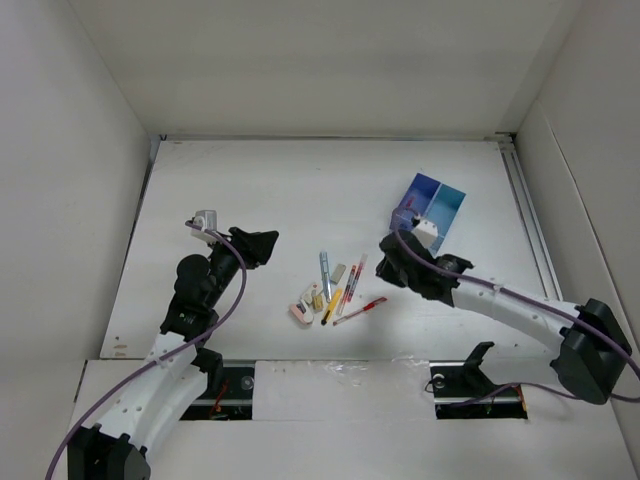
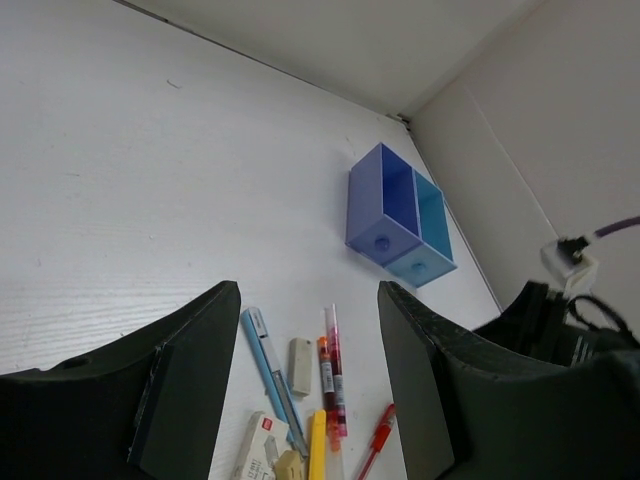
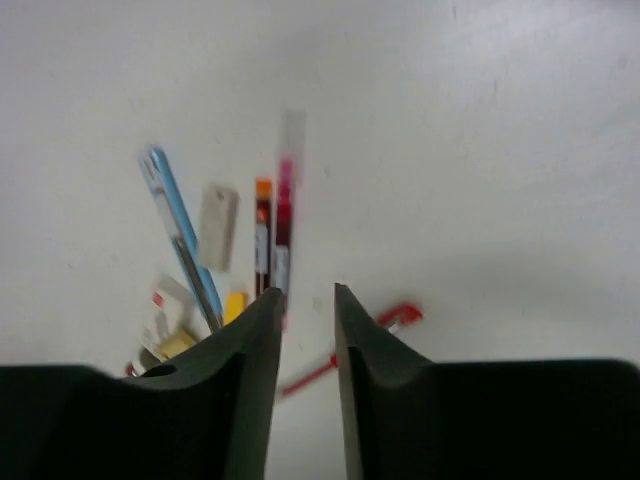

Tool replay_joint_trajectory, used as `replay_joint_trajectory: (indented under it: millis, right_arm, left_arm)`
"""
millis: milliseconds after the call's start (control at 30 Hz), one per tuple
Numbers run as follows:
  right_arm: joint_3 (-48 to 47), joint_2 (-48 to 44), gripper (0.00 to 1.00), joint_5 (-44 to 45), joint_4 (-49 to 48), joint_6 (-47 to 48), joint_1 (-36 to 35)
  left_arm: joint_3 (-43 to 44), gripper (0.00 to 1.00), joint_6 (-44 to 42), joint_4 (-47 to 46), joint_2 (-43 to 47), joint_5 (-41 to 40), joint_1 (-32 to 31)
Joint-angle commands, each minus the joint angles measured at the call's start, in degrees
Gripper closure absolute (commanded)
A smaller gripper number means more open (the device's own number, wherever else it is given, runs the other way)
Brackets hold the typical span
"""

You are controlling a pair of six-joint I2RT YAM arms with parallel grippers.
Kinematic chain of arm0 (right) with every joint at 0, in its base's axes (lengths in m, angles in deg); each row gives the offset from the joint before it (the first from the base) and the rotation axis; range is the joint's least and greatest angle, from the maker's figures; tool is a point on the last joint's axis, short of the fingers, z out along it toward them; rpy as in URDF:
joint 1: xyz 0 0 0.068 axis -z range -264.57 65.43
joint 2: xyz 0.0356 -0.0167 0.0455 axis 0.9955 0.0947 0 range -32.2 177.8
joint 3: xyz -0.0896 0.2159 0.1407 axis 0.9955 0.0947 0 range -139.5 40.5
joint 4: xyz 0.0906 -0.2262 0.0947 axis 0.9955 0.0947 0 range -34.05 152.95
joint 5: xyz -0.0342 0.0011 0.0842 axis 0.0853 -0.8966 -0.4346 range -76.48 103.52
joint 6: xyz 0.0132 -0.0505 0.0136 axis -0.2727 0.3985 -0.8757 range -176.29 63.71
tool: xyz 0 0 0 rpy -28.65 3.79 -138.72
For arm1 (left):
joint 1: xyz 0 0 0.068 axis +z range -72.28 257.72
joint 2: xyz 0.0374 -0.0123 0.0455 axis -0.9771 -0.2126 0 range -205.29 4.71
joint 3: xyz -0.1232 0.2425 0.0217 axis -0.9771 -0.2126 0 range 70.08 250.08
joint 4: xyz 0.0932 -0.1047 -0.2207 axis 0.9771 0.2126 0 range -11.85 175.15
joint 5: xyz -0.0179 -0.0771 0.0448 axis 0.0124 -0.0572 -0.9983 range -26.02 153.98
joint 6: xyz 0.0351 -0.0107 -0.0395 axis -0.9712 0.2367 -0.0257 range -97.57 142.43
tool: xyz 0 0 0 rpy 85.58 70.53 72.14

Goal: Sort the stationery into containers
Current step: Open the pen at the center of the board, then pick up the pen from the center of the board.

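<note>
The stationery lies in a loose pile mid-table: a blue-grey pen (image 1: 325, 270), a grey eraser (image 1: 338, 272), pink and dark-red pens (image 1: 350, 280), a yellow-and-black pen (image 1: 331, 305), a red pen (image 1: 362, 310), a pink eraser (image 1: 300, 314) and a cream eraser (image 1: 317, 300). The two-compartment box (image 1: 440, 196) stands at the back right, dark blue on the left and light blue on the right. My left gripper (image 1: 262, 242) is wide open and empty (image 2: 307, 300), left of the pile. My right gripper (image 1: 388, 247) hovers right of the pile, jaws narrowly apart and empty (image 3: 306, 295).
The right arm's wrist (image 1: 425, 232) overlaps the box's near edge in the top view. White walls (image 1: 90, 150) enclose the table on three sides. A metal rail (image 1: 530, 220) runs along the right edge.
</note>
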Motion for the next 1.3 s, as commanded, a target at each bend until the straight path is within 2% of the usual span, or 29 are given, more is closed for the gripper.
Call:
replay_joint_trajectory:
  millis: [0, 33, 133, 267, 467, 600, 867, 933, 1200, 1267]
  right_arm:
    - [2.44, -0.61, 0.6, -2.01, 8.36, -8.81, -5.33]
    - [2.45, -0.09, 0.48, -2.01, 8.9, -11.43, -6.65]
    - [3.06, 1.66, 0.41, -3.77, 8.91, -14.78, -10.0]
    - [3.06, 6.5, 0.41, -3.77, 7.41, -18.12, -10.62]
    - [0.69, 13.61, 0.4, -2.19, 4.51, -18.14, -10.62]
    - [-0.45, 15.73, 0.42, -2.19, 3.28, -18.67, -10.62]
    - [0.33, 17.76, 0.61, 1.5, 8.64, -22.09, -10.62]
    - [1.21, 16.62, 0.63, 1.5, 8.64, -22.61, -10.62]
    - [1.83, 15.3, 0.87, 2.03, 11.54, -23.32, -10.62]
    - [1.83, 13.99, 0.89, 3.6, 13.12, -24.2, -10.62]
  left_arm:
    - [0.9, 0.46, 0.13, -3.57, 0.15, 1.12, -0.19]
    - [0.9, 0.46, 0.13, -3.57, 0.15, 1.12, -0.19]
    - [0.9, 0.46, 0.13, -3.57, 0.15, 1.12, -0.19]
    - [0.9, 0.46, 0.13, -2.95, 1.47, 1.12, -0.19]
    - [0.9, 0.46, 0.13, -2.43, 2.0, 1.12, -0.19]
    - [0.9, 0.46, 0.13, -2.43, 2.0, 1.12, -0.9]
    - [1.43, 0.46, 0.13, -2.43, 2.0, 1.12, -0.9]
    - [1.43, 0.46, 0.13, -2.43, 2.0, 1.12, -0.9]
    - [1.43, 0.46, 0.13, -2.43, 1.47, 1.12, -0.9]
    - [1.43, 0.46, 0.13, -2.43, 1.47, 0.6, -0.9]
